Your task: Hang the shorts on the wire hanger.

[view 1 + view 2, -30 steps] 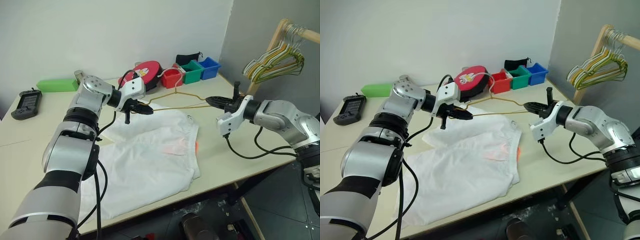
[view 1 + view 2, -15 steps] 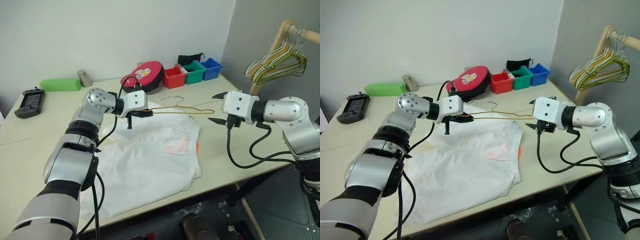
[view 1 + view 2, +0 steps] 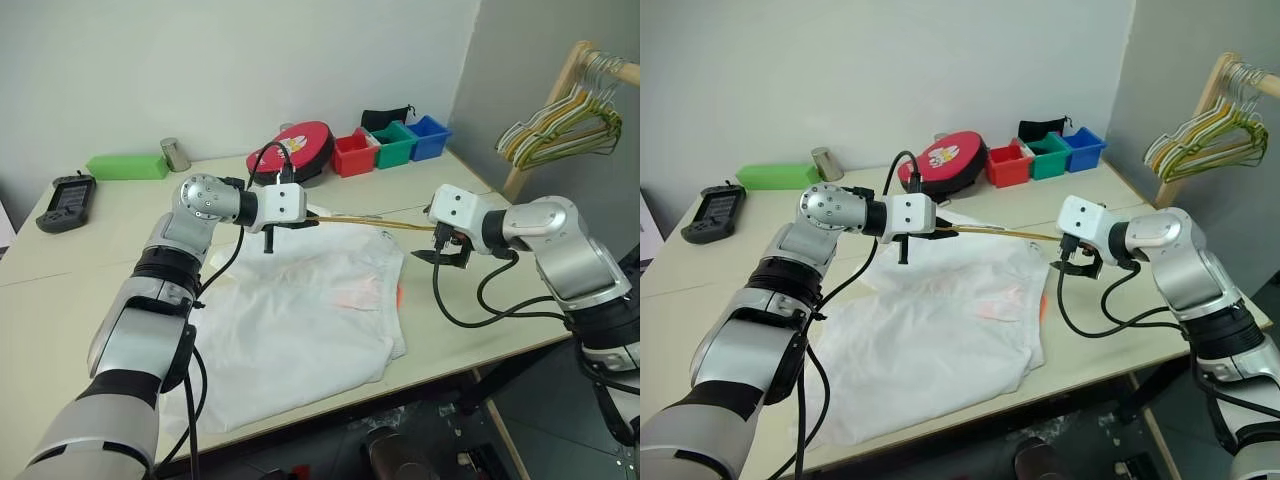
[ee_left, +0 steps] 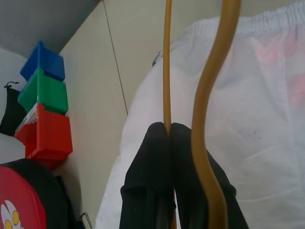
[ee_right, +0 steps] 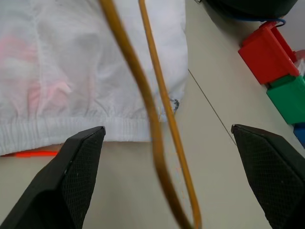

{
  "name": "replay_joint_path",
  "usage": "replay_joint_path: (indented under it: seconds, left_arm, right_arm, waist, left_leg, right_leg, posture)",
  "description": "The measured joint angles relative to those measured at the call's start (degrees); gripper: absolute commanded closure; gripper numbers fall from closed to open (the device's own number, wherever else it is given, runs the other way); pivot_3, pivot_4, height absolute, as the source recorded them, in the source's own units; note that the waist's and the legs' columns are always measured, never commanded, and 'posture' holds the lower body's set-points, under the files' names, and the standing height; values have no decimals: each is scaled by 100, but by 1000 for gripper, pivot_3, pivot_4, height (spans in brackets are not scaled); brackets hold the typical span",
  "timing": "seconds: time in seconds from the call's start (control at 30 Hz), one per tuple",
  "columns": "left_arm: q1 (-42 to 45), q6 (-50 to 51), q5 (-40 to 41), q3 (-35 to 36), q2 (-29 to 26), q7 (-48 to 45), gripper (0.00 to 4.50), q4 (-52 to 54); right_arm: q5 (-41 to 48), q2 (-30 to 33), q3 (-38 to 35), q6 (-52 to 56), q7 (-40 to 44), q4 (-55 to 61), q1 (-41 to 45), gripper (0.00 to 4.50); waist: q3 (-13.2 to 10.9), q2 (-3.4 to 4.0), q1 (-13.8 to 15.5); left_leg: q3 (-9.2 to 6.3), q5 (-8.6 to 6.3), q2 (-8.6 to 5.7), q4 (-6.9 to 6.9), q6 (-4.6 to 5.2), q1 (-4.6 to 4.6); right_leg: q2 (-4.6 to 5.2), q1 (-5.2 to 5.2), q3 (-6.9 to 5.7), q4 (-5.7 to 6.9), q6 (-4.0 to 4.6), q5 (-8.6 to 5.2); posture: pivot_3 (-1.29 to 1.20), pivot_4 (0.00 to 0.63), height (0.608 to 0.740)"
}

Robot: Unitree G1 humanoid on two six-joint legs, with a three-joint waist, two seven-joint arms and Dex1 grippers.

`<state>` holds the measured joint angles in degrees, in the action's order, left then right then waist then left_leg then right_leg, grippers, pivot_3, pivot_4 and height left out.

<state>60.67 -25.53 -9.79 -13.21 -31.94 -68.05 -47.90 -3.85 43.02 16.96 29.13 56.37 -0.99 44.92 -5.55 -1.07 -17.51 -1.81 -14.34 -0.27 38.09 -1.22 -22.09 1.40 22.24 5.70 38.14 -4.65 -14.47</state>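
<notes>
The white shorts [image 3: 300,310] lie spread flat on the table, waistband toward the right. The thin yellowish wire hanger [image 3: 370,220] hangs just above their far edge, reaching from one gripper to the other. My left gripper [image 4: 167,126] is shut on one wire of the hanger [image 4: 167,71] at its left end. My right gripper [image 3: 435,243] stands wide open at the hanger's right end. In the right wrist view the hanger's bend [image 5: 157,157] runs between the spread fingers [image 5: 81,162], touching neither.
Red [image 3: 353,155], green [image 3: 393,143] and blue [image 3: 427,132] bins and a round red case [image 3: 295,147] stand at the table's back. A green box [image 3: 125,166], a metal cup [image 3: 174,155] and a black handheld device [image 3: 65,190] lie back left. A rack of hangers [image 3: 560,110] stands right.
My right gripper has opened and let go of the hanger's right end, its wrist rolling over. My left gripper has kept its hold and rolled too. The head camera has shifted.
</notes>
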Motion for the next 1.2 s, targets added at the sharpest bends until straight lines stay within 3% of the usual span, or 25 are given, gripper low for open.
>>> replay_joint_path:
  seconds: [0.13, 0.7, 0.87, 0.9, 0.93, 1.2]
  left_arm:
    - [-85, 4, 0, 0, -38, 0, 4500, 35]
    - [-112, -25, 1, 0, -20, 116, 4500, 33]
    - [-77, -45, -6, 3, -26, 183, 4500, 0]
    - [-77, -68, -9, 3, -26, 203, 3964, -4]
    - [-77, -95, -12, 3, -26, 218, 3905, -9]
    - [-77, -365, 23, 5, -22, 252, 2194, -123]
  right_arm:
    - [-135, -20, 10, -124, -10, -130, 29, 531]
    - [-358, -70, 13, -391, 1, -378, 27, 4416]
    - [-405, -70, 60, -475, 55, -352, -3, 4479]
    - [-406, -70, 60, -475, 55, -351, -4, 4500]
    - [-407, -69, 60, -474, 55, -349, -4, 4500]
    - [-401, -73, 58, -320, 58, -211, -94, 4500]
  waist:
    - [0, 0, 16]
    - [0, 0, 10]
    - [0, 0, 7]
    - [0, 0, 7]
    - [0, 0, 8]
    - [0, 0, 5]
  left_leg:
    - [-2, 0, -2, 0, 0, -3]
    - [-2, 0, -3, 0, 0, -3]
    - [-3, 0, -3, 0, 0, -3]
    - [-3, 0, -3, 0, 0, -3]
    - [-3, 0, -3, 0, 0, -3]
    - [-4, 0, -3, 0, 0, -3]
  right_leg:
    - [2, 0, -2, -1, 1, 1]
    - [3, 0, -3, 0, -1, 0]
    - [3, 0, -3, 0, 0, 0]
    - [3, 0, -3, 0, 1, 0]
    - [3, 0, -4, 0, 1, 1]
    - [3, 0, -5, 0, 0, 0]
  posture:
    - [-201, 28, 740]
    - [-209, 16, 740]
    - [-210, 15, 740]
    - [-210, 15, 740]
    - [-210, 15, 740]
    - [-212, 23, 740]
